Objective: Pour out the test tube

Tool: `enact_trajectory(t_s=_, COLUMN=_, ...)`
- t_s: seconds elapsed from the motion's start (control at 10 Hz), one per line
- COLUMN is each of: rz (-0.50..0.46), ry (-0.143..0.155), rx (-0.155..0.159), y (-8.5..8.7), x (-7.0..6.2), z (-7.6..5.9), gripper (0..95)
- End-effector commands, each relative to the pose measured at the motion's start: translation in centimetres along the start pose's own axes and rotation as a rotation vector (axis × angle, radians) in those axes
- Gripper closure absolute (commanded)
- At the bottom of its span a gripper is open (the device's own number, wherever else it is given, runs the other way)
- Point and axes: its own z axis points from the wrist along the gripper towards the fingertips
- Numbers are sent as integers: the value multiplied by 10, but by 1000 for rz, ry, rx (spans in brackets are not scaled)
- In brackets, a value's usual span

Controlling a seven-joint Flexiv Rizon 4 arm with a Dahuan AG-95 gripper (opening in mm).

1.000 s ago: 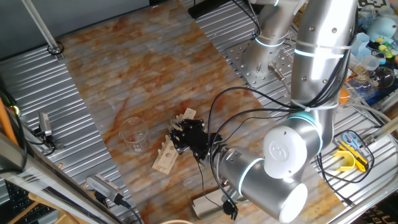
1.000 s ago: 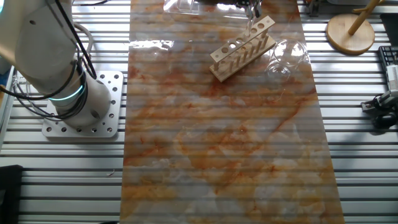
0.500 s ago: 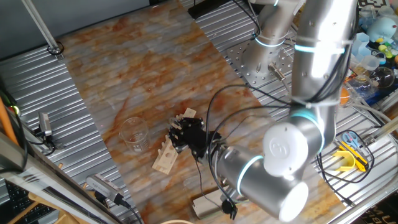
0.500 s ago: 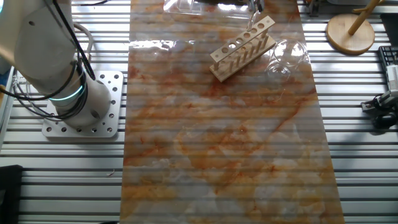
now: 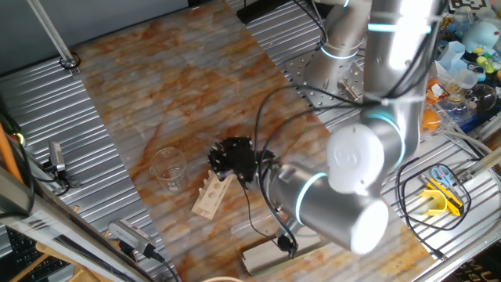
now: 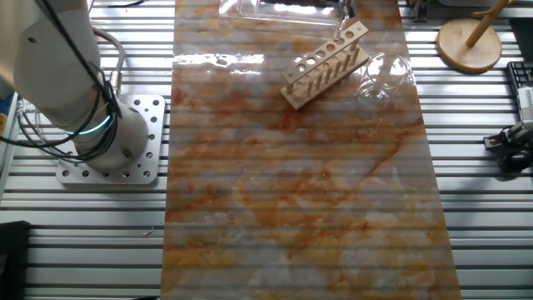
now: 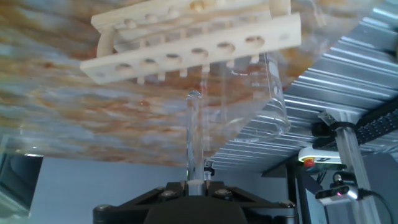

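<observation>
While the fixed cameras show only the arm's bulk and cabling around the fingers [image 5: 228, 159], the hand view looks straight along them: the two black tips are closed tightly on the mouth end of the test tube [image 7: 193, 140], a thin clear glass tube that rises from between them toward the wooden test tube rack [image 7: 186, 37]. The tube's rounded closed end sits just short of the rack, clear of its row of round holes. Beside the rack stands a clear glass beaker [image 7: 261, 102], near the marbled edge of the tabletop [image 7: 74, 106], where ribbed metal begins.

From one fixed view, the rack [image 5: 211, 196] lies just beside the fingers, with the beaker [image 5: 168, 168] near it and open tabletop stretching away toward the far corner. The other fixed view shows rack [image 6: 325, 64] and beaker [image 6: 381, 79] at the top edge of the orange-veined surface, most of which is unoccupied. No legible writing shows anywhere.
</observation>
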Motion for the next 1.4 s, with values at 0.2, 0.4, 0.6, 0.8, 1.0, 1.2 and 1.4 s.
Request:
enact_trajectory(t_s=0.2, rz=16, ry=-82, rx=28, y=-5, x=7, z=7, gripper=950)
enact_trajectory(t_s=0.4, rz=17, ry=-151, rx=49, y=-12, x=7, z=11, gripper=950)
enact_trajectory(t_s=0.6, rz=30, ry=-198, rx=62, y=-13, x=7, z=12, gripper=950)
enact_trajectory(t_s=0.8, rz=19, ry=-242, rx=76, y=-13, x=7, z=13, gripper=950)
enact_trajectory(t_s=1.0, rz=20, ry=-264, rx=82, y=-13, x=7, z=13, gripper=950)
enact_trajectory(t_s=1.2, rz=22, ry=-301, rx=90, y=-13, x=7, z=13, gripper=950)
enact_trajectory(t_s=1.4, rz=19, ry=-316, rx=93, y=-13, x=7, z=13, gripper=950)
